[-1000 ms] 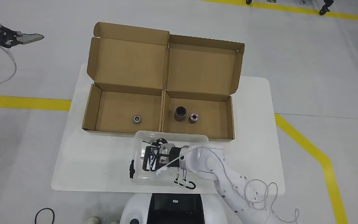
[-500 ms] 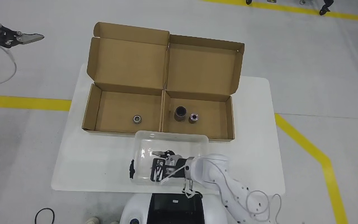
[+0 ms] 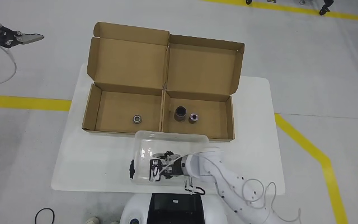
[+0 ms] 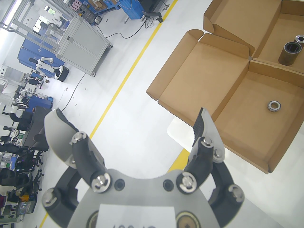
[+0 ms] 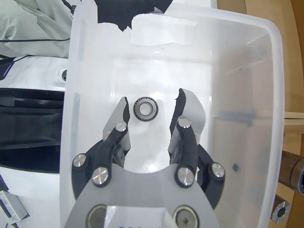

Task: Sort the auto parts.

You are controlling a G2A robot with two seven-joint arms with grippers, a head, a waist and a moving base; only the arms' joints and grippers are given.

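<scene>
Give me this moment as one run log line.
right tool: open, inside clear bin, bearing between jaws | left tool: open, over floor beside table | cardboard boxes: three parts inside

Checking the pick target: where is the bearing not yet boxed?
In the right wrist view, the bearing lies on the floor of the clear bin, between the open fingers of the right gripper.

table [image 3: 254, 112] | rear edge: left box [image 3: 112, 115] and right box [image 3: 215, 120] side by side, touching | left box: bearing [image 3: 136, 119] | right box: sleeve [image 3: 180, 113], bushing [image 3: 193, 117] just beside | front edge: bin [image 3: 140, 147] holding second bearing [image 5: 145, 109]
</scene>
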